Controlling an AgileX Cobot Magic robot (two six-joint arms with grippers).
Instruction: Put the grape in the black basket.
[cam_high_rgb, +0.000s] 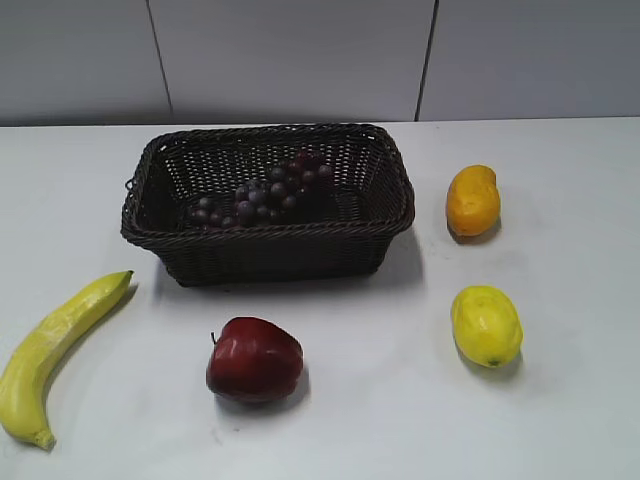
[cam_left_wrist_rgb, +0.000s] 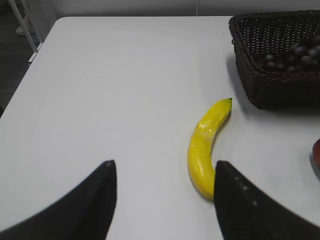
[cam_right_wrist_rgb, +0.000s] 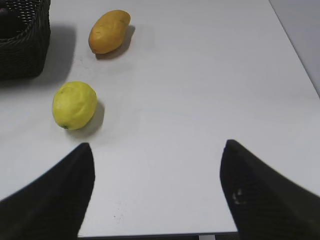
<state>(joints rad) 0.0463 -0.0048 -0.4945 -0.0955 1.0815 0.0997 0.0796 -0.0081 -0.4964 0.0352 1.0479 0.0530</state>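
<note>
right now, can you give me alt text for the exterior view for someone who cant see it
A dark wicker basket at the back of a white table holds a bunch of purple grapes. Around it lie a banana at front left, a red apple in front, and a mango and lemon on the right.

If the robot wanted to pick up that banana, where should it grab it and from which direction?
Probably at the thick middle of the banana, coming straight down from above with the left gripper, the nearer one. The banana lies flat on the table with bare space along both long sides, so fingers closing across its narrow width should fit; the tapered ends would likely slip.
</note>
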